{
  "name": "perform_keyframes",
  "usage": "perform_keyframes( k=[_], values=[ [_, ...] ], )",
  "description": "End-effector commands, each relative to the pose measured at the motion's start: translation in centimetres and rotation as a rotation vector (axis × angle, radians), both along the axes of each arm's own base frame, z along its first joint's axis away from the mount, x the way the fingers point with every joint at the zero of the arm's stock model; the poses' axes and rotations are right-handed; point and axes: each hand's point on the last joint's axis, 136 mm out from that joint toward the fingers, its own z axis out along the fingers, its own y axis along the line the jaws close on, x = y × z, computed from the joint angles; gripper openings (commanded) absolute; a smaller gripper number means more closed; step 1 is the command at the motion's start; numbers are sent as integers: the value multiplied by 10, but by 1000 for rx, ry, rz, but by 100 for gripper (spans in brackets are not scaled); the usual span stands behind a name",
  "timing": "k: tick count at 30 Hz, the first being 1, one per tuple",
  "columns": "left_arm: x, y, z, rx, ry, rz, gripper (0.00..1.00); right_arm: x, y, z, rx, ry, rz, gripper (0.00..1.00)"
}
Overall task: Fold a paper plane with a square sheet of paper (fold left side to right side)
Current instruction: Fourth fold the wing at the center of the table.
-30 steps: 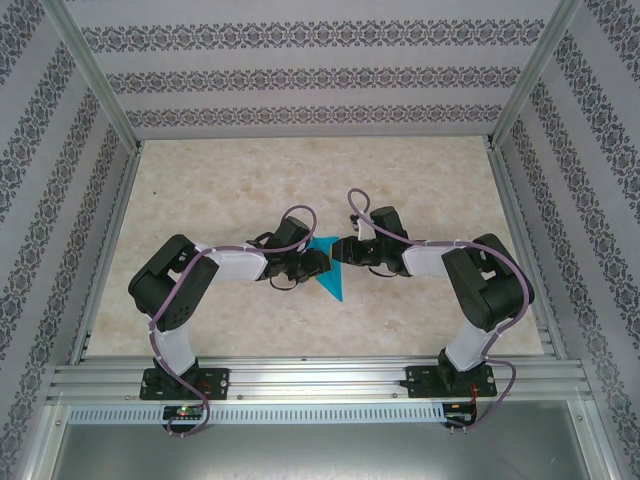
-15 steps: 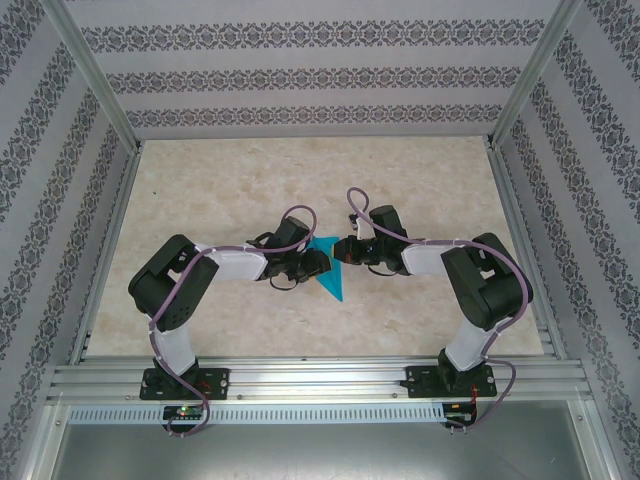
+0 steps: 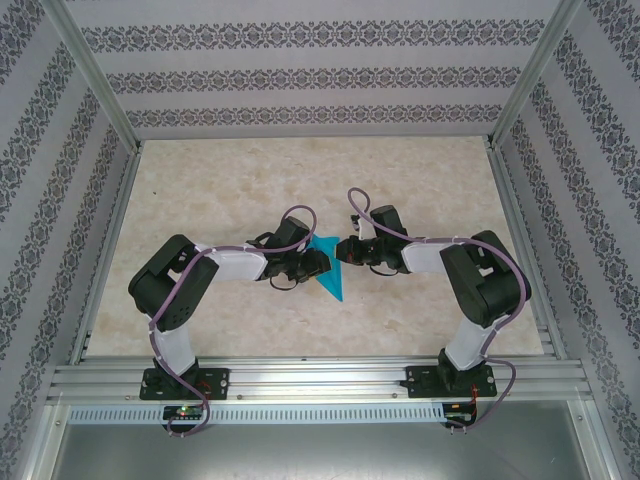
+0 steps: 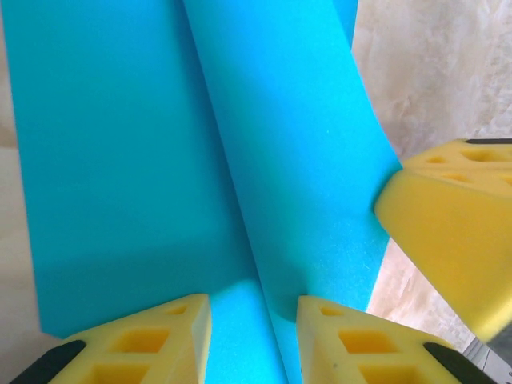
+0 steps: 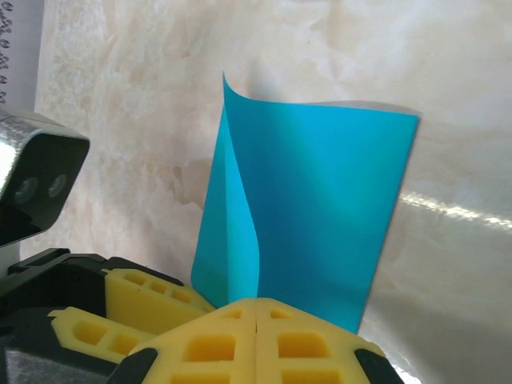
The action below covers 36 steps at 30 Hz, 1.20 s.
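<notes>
Patterned grey wallpaper and an aluminium frame close in a pale marbled table, and the square sheet of paper lies at its middle, between the 2 arms. From above it reads as a narrow teal shape tapering toward the near edge. The left wrist view shows 1 flap lifted and curling over a flat layer, with a straight line running down where they meet. The right wrist view shows that flap standing up off the table, rounded rather than pressed. I judge the left-to-right fold to be under way and not finished. The raised side has yet to be laid down flat and creased, and nothing here looks like a finished dart. Both arms are bent at the elbow and reach inward, so their wrists almost meet over the paper. The left end effector is low over the sheet with its 2 yellow pads apart. The paper's ridge runs through the gap between them, so it seems to steady the sheet rather than pinch it. The right end effector has its pads closed together, and the paper's lower edge disappears behind them. In the left wrist view one of its pads touches the flap's right edge, so it appears to hold that edge.
</notes>
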Motion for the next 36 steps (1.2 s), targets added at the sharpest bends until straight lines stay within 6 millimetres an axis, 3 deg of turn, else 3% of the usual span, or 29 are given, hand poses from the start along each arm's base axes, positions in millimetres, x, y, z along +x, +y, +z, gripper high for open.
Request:
perform_keyframes(
  k=[1,36],
  values=[
    [-6,2,-7,40,0,-14,35,10,-3,-1,-15,-21,-9,1],
    [-5,2,-6,44,2,-13,35,11,-14,-24,-74,20,-31,2]
  ],
)
